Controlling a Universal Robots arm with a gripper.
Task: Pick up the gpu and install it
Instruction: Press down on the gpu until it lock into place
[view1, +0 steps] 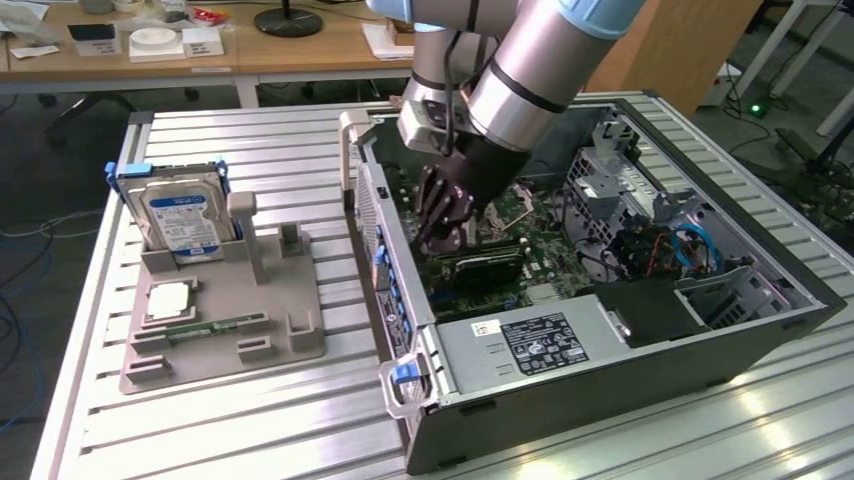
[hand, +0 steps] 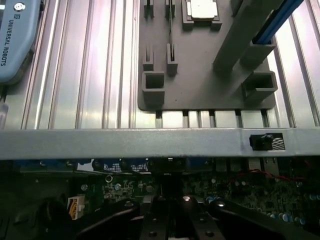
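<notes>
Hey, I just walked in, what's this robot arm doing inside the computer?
The robot arm has its gripper lowered into the open computer case, right over the motherboard. A black card, apparently the gpu, sits on the board just below the gripper. On the table toward the exterior view's left, a grey parts holder holds the hard drive, a processor chip and a memory stick.

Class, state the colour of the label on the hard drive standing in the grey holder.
Blue and white, clearest in the exterior view on the hard drive.
</notes>
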